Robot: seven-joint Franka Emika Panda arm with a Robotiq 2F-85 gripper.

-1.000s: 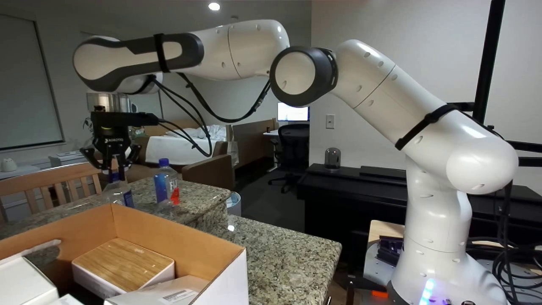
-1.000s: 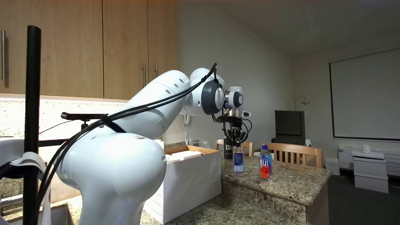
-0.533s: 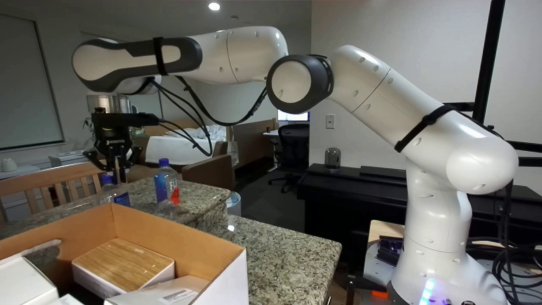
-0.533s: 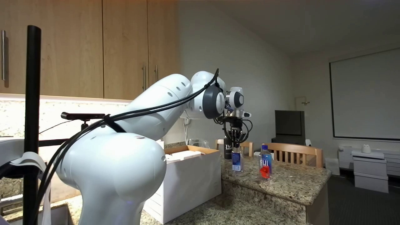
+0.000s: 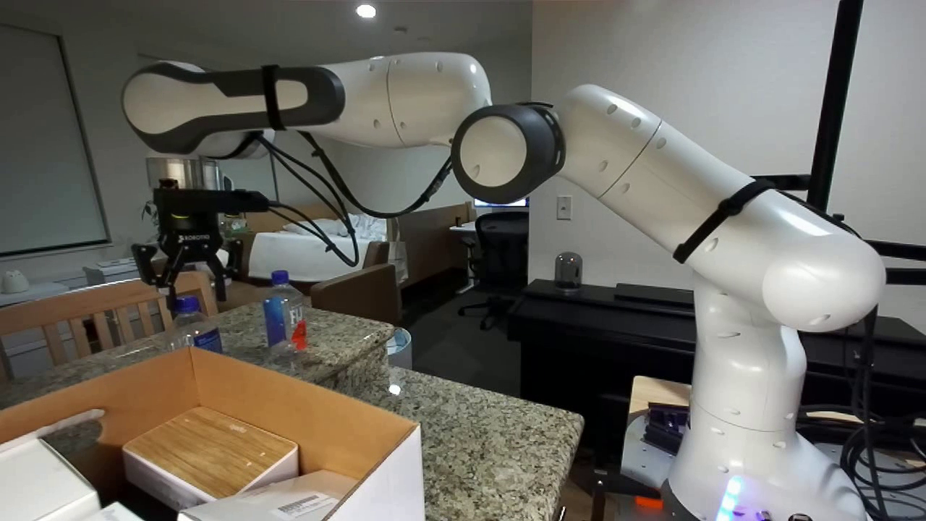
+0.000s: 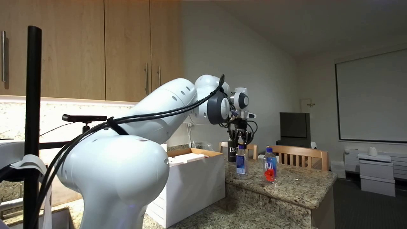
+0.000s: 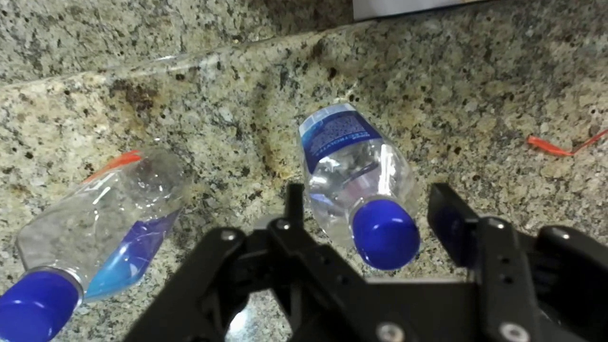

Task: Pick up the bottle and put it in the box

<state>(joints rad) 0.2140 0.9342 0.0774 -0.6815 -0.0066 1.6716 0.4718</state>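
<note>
The bottle (image 7: 342, 161), clear with a blue label and blue cap, stands on the raised granite counter in both exterior views (image 5: 195, 334) (image 6: 241, 164). My gripper (image 7: 368, 204) is right over it with its jaws spread. In the wrist view the blue cap shows between the fingers, with a gap on either side. An exterior view puts the fingertips (image 5: 171, 298) about level with the cap. The box (image 5: 383, 470), white outside and brown inside, sits open on the lower counter; it holds a wood-topped case and white packages.
A similar bottle (image 5: 284, 311) with a blue cap and a red patch (image 6: 269, 175) stands close by. A black tumbler (image 6: 232, 152) is behind the bottle. A red strip (image 7: 551, 146) lies on the counter. Wooden chairs (image 6: 300, 152) line the far side.
My gripper was nearly shut at the cap, then shut beside it; now its fingers have spread around it. The bottle has shifted slightly on the counter, and the arm's elbow has lowered.
</note>
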